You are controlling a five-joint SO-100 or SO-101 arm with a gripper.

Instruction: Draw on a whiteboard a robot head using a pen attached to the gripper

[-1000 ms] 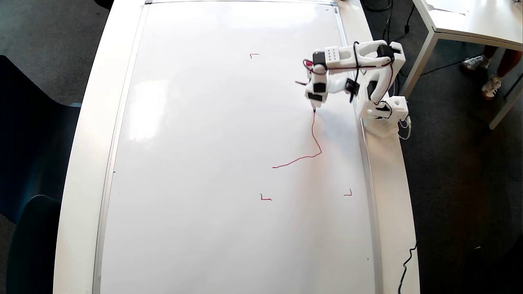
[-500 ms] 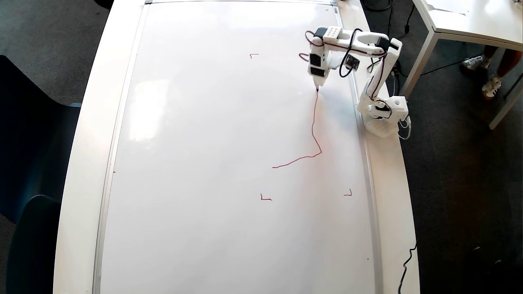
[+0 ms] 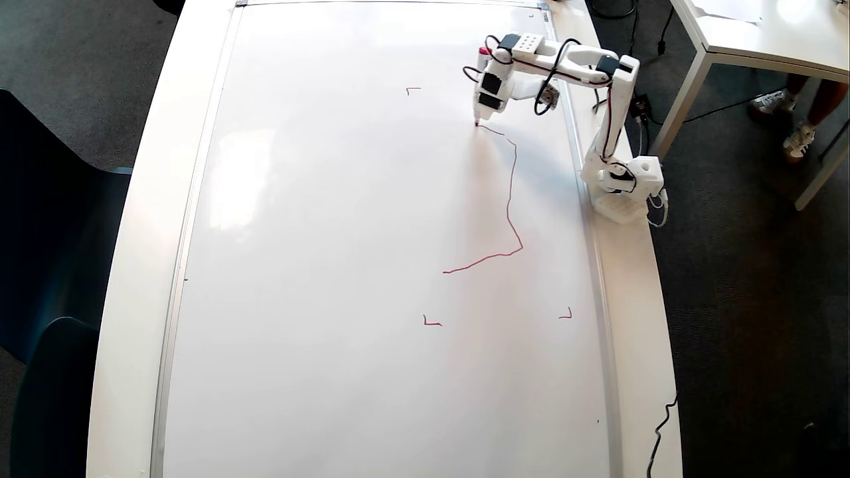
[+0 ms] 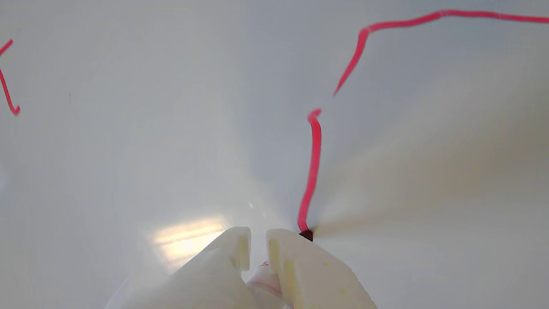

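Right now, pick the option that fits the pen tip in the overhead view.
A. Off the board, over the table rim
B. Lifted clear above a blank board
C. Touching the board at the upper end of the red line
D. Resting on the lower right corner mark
C: in the overhead view the pen tip meets the board where the red line ends at its top; the wrist view shows the dark tip on that line.

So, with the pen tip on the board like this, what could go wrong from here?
1. In the wrist view the red line shows a gap before the older stroke, so the pen may skip again and leave the outline broken.
2. The line wobbles already; the head's shape may come out crooked.
3. The arm is stretched far over the whiteboard, so pressure on the tip may change.
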